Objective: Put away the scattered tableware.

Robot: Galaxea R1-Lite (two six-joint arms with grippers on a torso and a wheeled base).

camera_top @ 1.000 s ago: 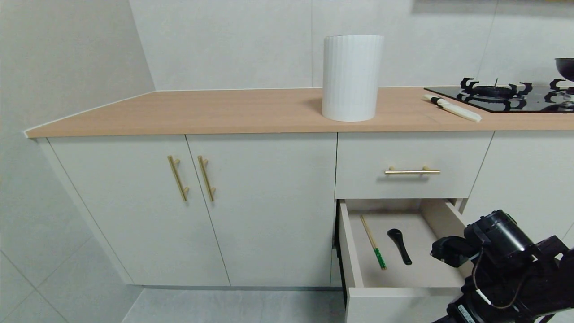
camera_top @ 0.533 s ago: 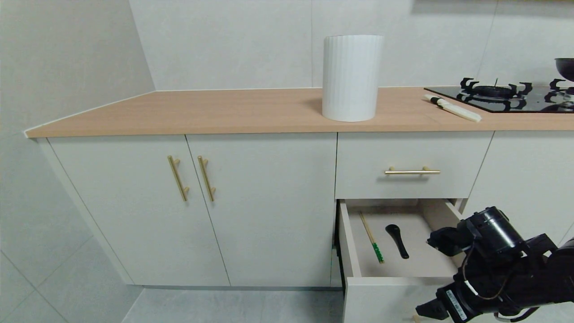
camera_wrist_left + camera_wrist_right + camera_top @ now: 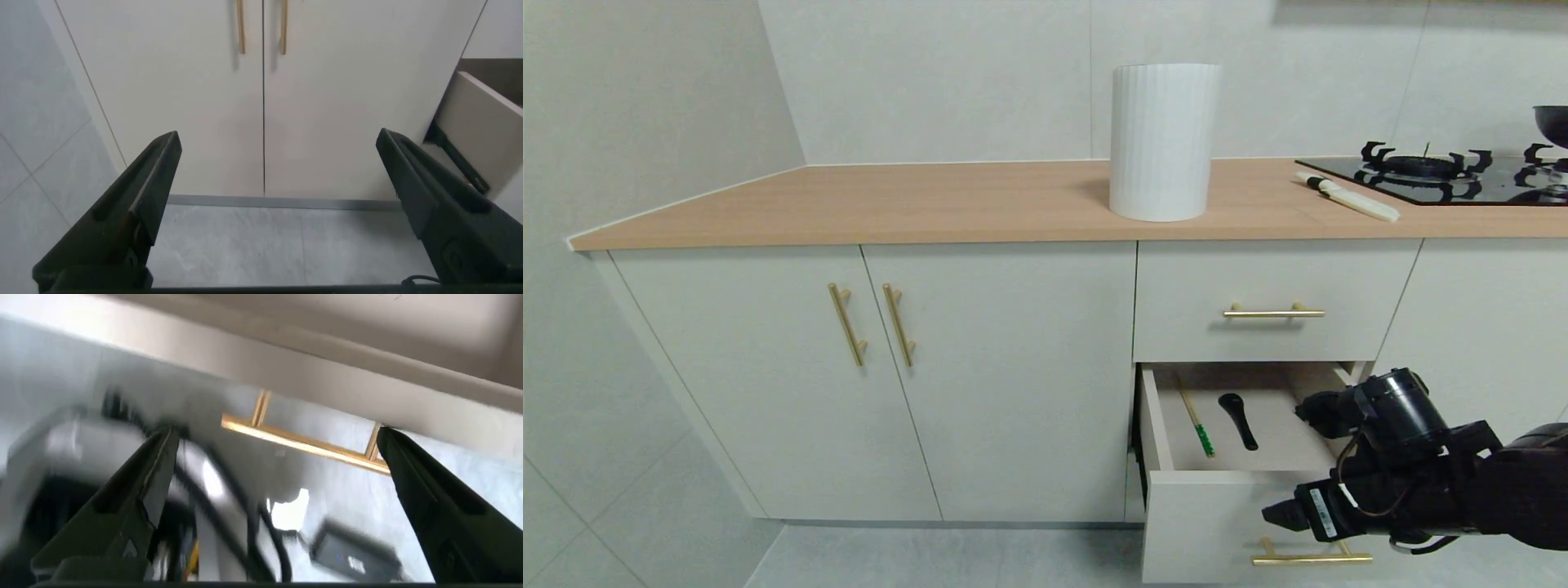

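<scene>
The lower drawer (image 3: 1209,514) stands partly open under the counter. Inside it lie a pair of wooden chopsticks (image 3: 1195,420) with green ends and a black spoon (image 3: 1238,419). My right gripper (image 3: 1278,516) is against the drawer's front panel, just above its gold handle (image 3: 1311,559). In the right wrist view my right gripper (image 3: 278,478) is open, and the gold handle (image 3: 302,443) runs between the fingers, farther off. My left gripper (image 3: 278,204) is open and holds nothing, low down and facing the double cabinet doors (image 3: 263,82).
On the wooden counter (image 3: 890,200) stand a tall white ribbed container (image 3: 1164,140) and a white-handled knife (image 3: 1347,198) beside the black gas hob (image 3: 1445,175). The upper drawer (image 3: 1272,300) is closed. The floor (image 3: 270,245) is grey tile.
The lower drawer has slid inward, so less of its inside shows. My right arm has moved forward and to the left with the drawer front, and the gold handle has come into view.
</scene>
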